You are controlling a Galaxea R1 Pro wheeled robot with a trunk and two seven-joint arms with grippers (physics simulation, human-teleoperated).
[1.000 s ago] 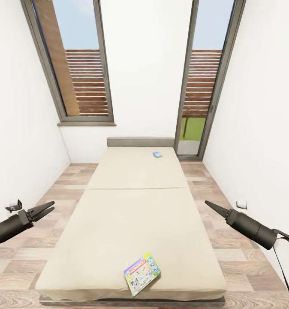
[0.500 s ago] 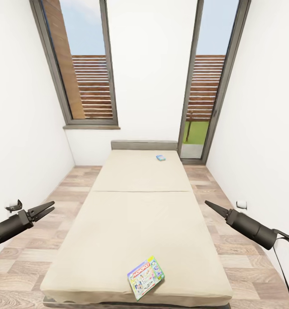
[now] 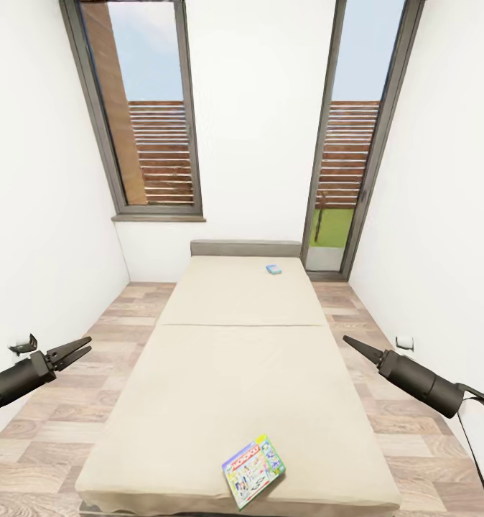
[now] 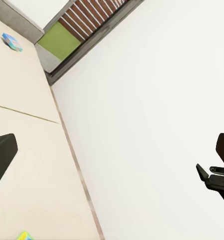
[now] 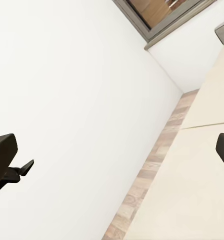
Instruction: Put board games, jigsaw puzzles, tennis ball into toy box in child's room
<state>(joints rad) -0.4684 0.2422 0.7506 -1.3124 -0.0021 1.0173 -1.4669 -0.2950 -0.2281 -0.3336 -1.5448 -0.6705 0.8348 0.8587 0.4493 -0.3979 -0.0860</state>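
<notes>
Since a second earlier our whole view had shifted, the camera moving, not the things. Our left jaws stood apart at eight o'clock; our right jaws were apart at four. Between them lay the bed, a colourful board game at six, a small blue board game at twelve.

The bed stretches away, a plain beige mattress with no bedding and a seam across its middle. Near its foot edge lies a green-bordered board game, flat, colourfully printed, turned at an angle to the mattress sides. Far up by the grey headboard sits a small blue board game, flat too, details too small to read.
</notes>
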